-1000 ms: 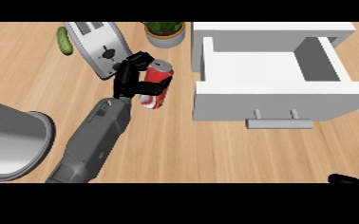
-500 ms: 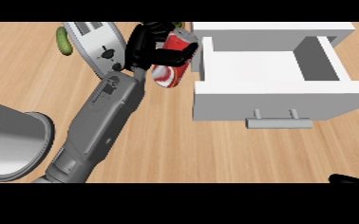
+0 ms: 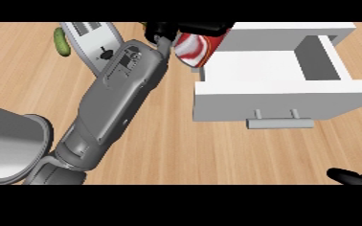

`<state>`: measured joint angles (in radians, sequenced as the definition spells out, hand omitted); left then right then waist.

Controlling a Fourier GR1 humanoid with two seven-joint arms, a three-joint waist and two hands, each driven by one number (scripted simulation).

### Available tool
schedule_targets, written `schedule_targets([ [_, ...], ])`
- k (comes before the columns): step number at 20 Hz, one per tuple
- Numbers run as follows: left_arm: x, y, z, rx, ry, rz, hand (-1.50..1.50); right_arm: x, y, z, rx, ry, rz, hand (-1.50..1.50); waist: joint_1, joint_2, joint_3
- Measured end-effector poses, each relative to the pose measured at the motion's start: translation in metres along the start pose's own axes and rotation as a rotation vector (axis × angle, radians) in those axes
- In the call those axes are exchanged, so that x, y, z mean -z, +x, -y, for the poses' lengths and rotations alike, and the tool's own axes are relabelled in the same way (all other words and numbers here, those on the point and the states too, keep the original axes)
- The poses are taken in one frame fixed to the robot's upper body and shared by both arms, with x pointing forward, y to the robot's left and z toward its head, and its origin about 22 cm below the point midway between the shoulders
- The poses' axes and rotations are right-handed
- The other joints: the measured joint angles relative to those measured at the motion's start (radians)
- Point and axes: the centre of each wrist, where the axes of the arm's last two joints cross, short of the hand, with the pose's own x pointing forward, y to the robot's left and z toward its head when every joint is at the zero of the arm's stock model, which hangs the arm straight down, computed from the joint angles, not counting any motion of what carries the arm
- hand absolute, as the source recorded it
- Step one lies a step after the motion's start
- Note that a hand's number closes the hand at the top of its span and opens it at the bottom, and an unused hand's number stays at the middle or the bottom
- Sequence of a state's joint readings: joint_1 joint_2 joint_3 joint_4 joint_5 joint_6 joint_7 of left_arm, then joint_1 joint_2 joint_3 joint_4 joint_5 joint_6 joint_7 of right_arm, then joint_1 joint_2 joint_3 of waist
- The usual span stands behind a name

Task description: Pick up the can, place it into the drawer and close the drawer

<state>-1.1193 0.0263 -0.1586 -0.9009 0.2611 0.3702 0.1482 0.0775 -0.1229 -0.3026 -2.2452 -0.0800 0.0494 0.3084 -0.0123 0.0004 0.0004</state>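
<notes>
The red and white can [image 3: 191, 49] hangs raised and tilted near the view's top, over the left wall of the open white drawer [image 3: 271, 106]. My left hand [image 3: 185, 28] is shut on the can's upper part, its fingers curled round it, and the grey forearm runs down to the lower left. The drawer's inside is bare white, and its front panel carries a grey handle [image 3: 279, 123]. Only a black tip of my right hand [image 3: 345, 176] shows at the lower right corner.
A silver toaster [image 3: 95, 41] lies at the top left, partly behind my forearm, with a green vegetable [image 3: 62, 41] beside it. A grey round vessel [image 3: 20, 147] sits at the left edge. Bare wooden counter lies in front of the drawer.
My left hand has carried the can up and to the right, from beside the toaster to the drawer's left wall. The forearm now fills more of the view.
</notes>
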Motion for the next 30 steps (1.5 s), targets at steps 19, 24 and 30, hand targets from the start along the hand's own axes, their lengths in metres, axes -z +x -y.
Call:
schedule_targets([
  [19, 0.037, 0.058, 0.06, 0.116, 0.018, -0.05, 1.5, 0.009, 0.012, -0.004, 0.017, 0.039, 0.029, -1.5, -0.056, 0.014, 0.002],
  [24, 0.04, 0.057, 0.062, 0.146, 0.062, -0.045, -1.5, 0.013, 0.015, -0.003, 0.01, 0.047, 0.029, -1.5, -0.07, 0.018, 0.002],
  [30, 0.043, 0.055, 0.063, 0.163, 0.146, -0.037, -1.5, 0.021, 0.016, -0.009, 0.008, 0.071, 0.046, -1.5, -0.084, 0.023, 0.003],
])
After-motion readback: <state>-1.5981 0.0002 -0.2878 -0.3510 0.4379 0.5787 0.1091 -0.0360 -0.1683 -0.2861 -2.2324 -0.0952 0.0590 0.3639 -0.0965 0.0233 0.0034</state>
